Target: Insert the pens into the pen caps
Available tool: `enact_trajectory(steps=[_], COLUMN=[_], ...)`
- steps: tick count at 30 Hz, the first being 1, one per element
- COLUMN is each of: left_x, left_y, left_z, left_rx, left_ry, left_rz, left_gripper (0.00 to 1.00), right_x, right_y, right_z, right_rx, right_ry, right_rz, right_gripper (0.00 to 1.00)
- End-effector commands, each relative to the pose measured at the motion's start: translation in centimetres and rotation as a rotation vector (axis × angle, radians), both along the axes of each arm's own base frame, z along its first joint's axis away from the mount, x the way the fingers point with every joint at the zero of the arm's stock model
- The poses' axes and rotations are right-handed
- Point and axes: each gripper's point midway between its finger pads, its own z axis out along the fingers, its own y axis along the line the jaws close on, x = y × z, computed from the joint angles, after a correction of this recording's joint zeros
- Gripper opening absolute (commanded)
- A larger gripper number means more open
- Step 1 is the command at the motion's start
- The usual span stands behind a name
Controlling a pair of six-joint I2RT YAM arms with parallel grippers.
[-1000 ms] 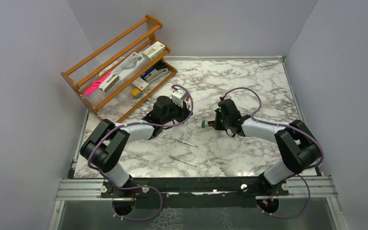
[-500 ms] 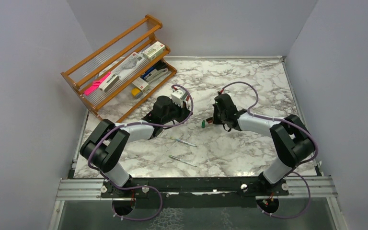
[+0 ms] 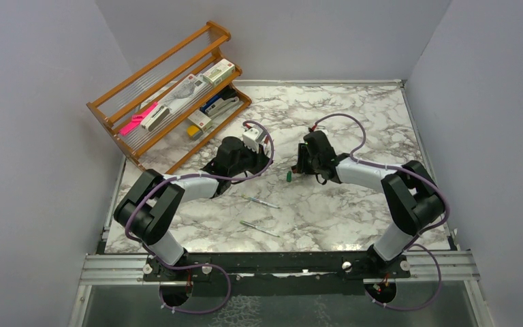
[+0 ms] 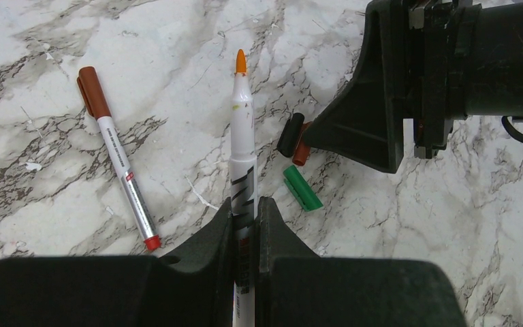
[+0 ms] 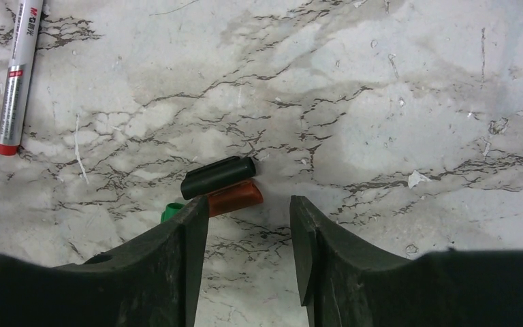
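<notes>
My left gripper (image 4: 245, 204) is shut on a thin white pen (image 4: 242, 136) whose orange tip points ahead over the table. A second pen (image 4: 119, 177) wearing a brown cap lies to its left. Ahead right lie a green cap (image 4: 302, 187), a red-brown cap (image 4: 301, 154) and a black cap (image 4: 291, 135). My right gripper (image 5: 248, 212) is open, low over the table. The black cap (image 5: 218, 177) and red-brown cap (image 5: 235, 197) lie just past its left finger, which half hides the green cap (image 5: 171, 211). From above, the green cap (image 3: 289, 176) lies between the left gripper (image 3: 245, 160) and the right gripper (image 3: 304, 167).
Two pens (image 3: 264, 202) (image 3: 259, 229) lie on the marble table nearer the arm bases. A wooden rack (image 3: 170, 95) with a pink marker (image 3: 136, 120) and boxes stands at the back left. Grey walls close in the sides.
My right gripper has shifted a little ahead, ending beside the caps. The left arm and its pen have not moved.
</notes>
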Motion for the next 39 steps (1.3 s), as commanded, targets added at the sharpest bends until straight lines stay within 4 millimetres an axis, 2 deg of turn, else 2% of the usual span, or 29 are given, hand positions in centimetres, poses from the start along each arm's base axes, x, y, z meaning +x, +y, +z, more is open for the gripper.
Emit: enact_trajectory(steps=[1, 11, 20, 31, 39], left_x=[-0.2, -0.3, -0.3, -0.3, -0.4], left_y=[-0.1, 0.0, 0.2, 0.1, 0.2], left_z=[0.1, 0.1, 0.0, -0.2, 0.0], left_rx=[-0.016, -0.014, -0.011, -0.015, -0.016], left_ry=[-0.011, -0.01, -0.01, -0.002, -0.004], left_rz=[-0.02, -0.02, -0.014, -0.018, -0.015], left_gripper=[0.0, 0.0, 0.0, 0.0, 0.0], right_x=[0.4, 0.2, 0.1, -1.1, -1.2], right_y=[-0.3, 0.6, 1.4, 0.7, -0.4], right_z=[1.1, 0.0, -0.5, -1.9, -1.7], right_rx=[0.009, 0.022, -0.059, -0.119, -0.159], right_ry=[-0.025, 0.006, 0.024, 0.068, 0.065], right_rz=[-0.031, -0.019, 0.003, -0.018, -0.051], right_gripper=[0.48, 0.49, 0.48, 0.46, 0.42])
